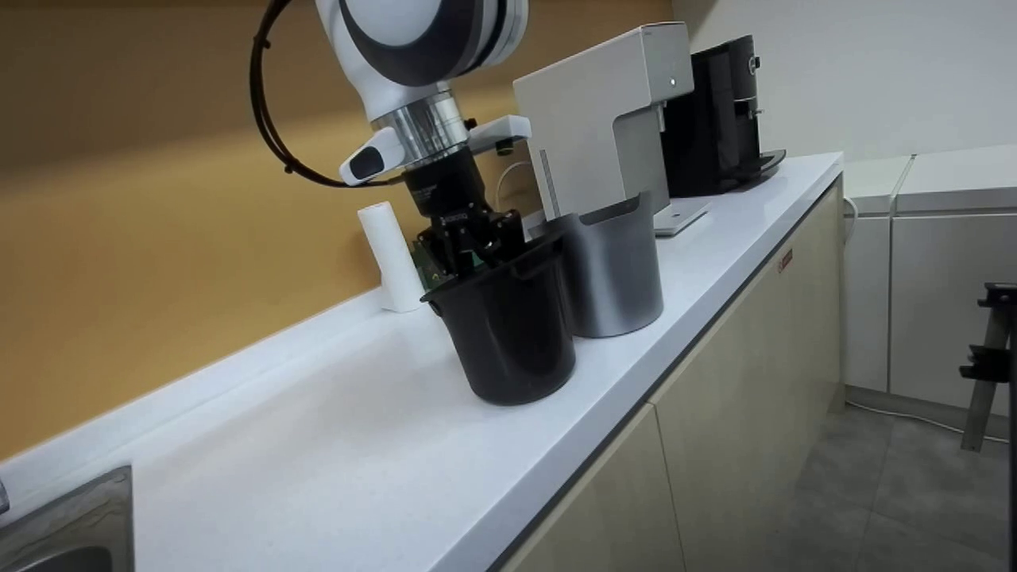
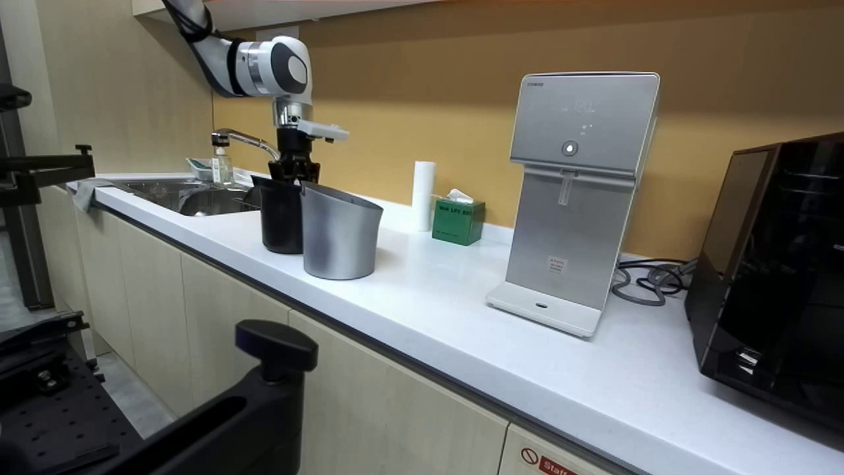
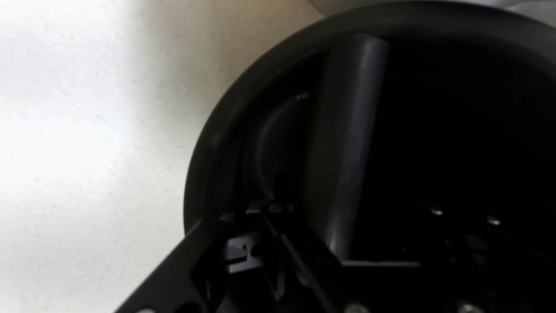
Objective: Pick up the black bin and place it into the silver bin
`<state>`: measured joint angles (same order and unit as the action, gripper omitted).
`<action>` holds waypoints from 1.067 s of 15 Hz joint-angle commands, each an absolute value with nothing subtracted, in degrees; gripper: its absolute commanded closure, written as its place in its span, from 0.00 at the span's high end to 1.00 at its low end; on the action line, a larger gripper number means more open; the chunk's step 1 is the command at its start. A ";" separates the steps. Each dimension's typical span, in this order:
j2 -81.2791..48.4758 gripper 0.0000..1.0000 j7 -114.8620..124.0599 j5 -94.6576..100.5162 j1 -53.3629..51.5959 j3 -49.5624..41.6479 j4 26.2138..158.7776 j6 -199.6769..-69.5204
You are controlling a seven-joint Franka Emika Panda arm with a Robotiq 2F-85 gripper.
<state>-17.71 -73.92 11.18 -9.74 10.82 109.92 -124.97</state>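
The round black bin (image 1: 516,342) stands upright on the white counter in both exterior views (image 2: 280,221). In the wrist view its rim (image 3: 213,143) fills the right side, and a dark bar spans its mouth. The silver bin (image 1: 612,278) stands upright right beside it, also in both exterior views (image 2: 341,234). My gripper (image 1: 483,258) points down into the mouth of the black bin; it also shows in the other view from outside (image 2: 293,175). In the wrist view the gripper (image 3: 354,209) is open, its fingers apart on either side of the bar. The fingertips are dark and partly hidden.
A white paper roll (image 2: 422,196) and a green tissue box (image 2: 458,221) stand near the wall. A white appliance (image 2: 573,218) and a black machine (image 2: 778,284) stand farther along the counter. A sink (image 2: 211,201) is at the opposite end. The counter's front edge runs close to both bins.
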 commanded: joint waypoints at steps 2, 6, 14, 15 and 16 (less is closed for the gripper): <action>-17.83 0.19 -71.68 10.79 -9.21 10.91 108.17 -122.61; -17.35 0.04 -71.96 9.90 -9.05 11.17 108.33 -121.67; -14.66 0.00 -72.90 9.69 -9.53 12.06 107.62 -119.94; -14.12 0.00 -73.12 9.52 -9.62 12.31 107.16 -119.25; -13.40 0.00 -73.34 9.35 -9.75 12.56 106.70 -118.52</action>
